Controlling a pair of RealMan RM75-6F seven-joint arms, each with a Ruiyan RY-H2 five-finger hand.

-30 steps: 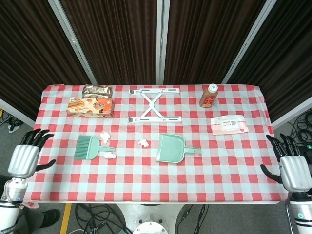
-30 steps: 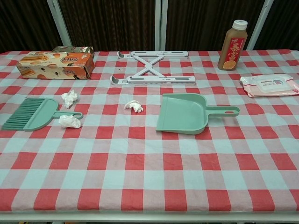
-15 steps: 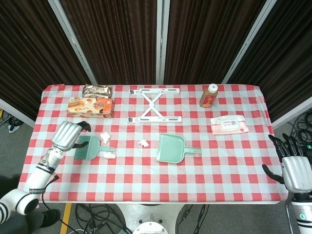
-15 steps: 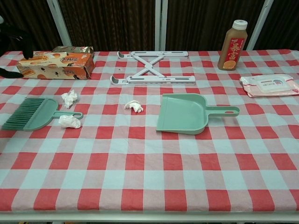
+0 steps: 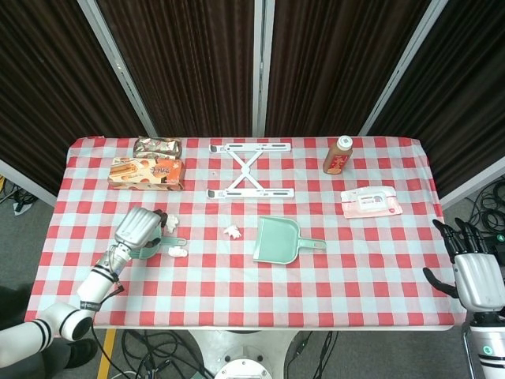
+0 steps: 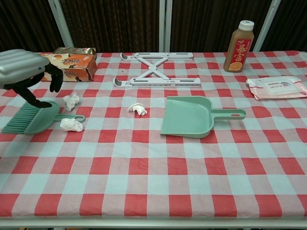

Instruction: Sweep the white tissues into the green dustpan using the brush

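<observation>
Your surface (image 6: 153, 182) wears a red-and-white checked cloth. On its left lie the green brush (image 6: 29, 119) and two white tissues (image 6: 72, 100) (image 6: 71, 125) just beside its handle; a third tissue (image 6: 137, 109) sits between brush and green dustpan (image 6: 189, 116). Along the far edge you have two snack boxes (image 6: 64, 64) (image 5: 157, 146), a white folding stand (image 6: 156, 69), a brown bottle (image 6: 238, 46) standing upright, and a wipes packet (image 6: 276, 87).
</observation>
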